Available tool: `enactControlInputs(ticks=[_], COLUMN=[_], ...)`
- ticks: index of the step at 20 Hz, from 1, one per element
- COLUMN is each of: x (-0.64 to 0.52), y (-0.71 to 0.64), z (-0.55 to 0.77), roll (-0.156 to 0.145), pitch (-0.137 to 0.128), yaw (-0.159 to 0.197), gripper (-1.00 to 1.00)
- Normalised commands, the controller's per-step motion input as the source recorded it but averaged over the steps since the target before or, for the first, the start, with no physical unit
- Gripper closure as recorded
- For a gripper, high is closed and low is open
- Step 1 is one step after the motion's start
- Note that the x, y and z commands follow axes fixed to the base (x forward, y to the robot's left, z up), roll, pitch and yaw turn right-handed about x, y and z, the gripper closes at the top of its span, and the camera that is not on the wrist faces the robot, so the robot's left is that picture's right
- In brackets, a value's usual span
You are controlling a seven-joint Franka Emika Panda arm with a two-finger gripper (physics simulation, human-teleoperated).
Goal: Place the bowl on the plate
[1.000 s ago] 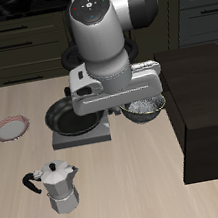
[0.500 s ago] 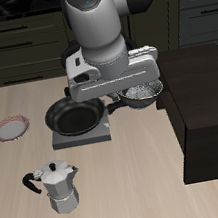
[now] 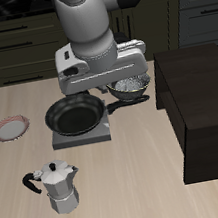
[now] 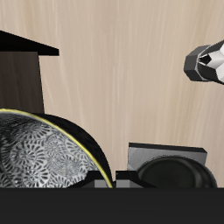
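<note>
The bowl (image 3: 131, 87), yellow-rimmed with a speckled grey-white inside, hangs in the air beside the frying pan. My gripper (image 3: 126, 78) is shut on its rim, and the hand and arm largely hide the fingers. In the wrist view the bowl's speckled inside (image 4: 44, 153) fills the space right by my gripper (image 4: 103, 180). The plate (image 3: 11, 128), small with a pink-red rim and a pale centre, lies on the table beyond the frying pan, far from the bowl. The plate is out of the wrist view.
A black frying pan (image 3: 75, 115) sits on a grey burner (image 3: 82, 136) between bowl and plate; it also shows in the wrist view (image 4: 175, 171). A moka pot (image 3: 59, 186) stands nearer the front edge. A large dark cabinet (image 3: 205, 109) stands beside the bowl.
The arm has lifted the bowl off the table and carried it up and a little toward the frying pan. The plate, pan and moka pot have not moved.
</note>
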Motion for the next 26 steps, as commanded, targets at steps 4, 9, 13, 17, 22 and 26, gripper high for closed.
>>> enactControlInputs(ticks=[4,9,13,17,22,26], x=[-0.14,-0.23,-0.16,-0.27,-0.23,-0.22], y=[-0.27,-0.25,-0.15,-0.22,-0.19,-0.19], z=[0.03,0.04,0.03,0.03,0.08,0.08], roll=[-0.025,-0.015,-0.014,-0.013,-0.010,-0.014], pitch=[-0.014,-0.018,-0.014,-0.004,-0.008,-0.028], yaw=[0.001,0.000,0.007,-0.004,0.000,0.032], gripper=[1.00,1.00,1.00,1.00,1.00,1.00])
